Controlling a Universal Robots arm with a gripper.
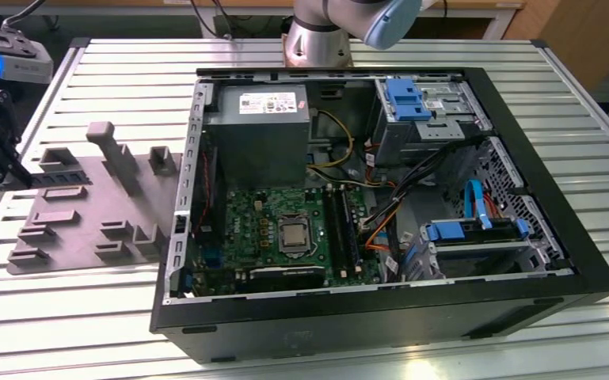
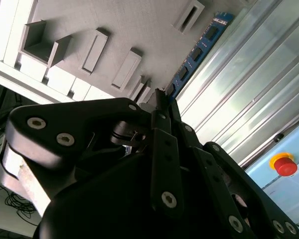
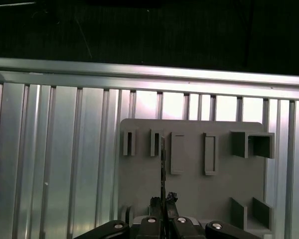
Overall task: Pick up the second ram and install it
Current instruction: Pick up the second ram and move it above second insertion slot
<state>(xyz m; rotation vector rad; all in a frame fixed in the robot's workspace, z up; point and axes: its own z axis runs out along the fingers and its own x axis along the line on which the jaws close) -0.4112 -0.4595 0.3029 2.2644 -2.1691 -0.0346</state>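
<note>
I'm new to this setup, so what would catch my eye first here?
The open computer case dominates the middle of the exterior view, its motherboard exposed. At that view's left, the gripper is at the ram, which it holds above the grey fixture plate.

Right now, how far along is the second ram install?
Done: the gripper is at the grey fixture beside the computer case. In hand: it looks closed on one end of the second ram, which is over the fixture. Left: the ram is not yet in the motherboard sockets.
</note>
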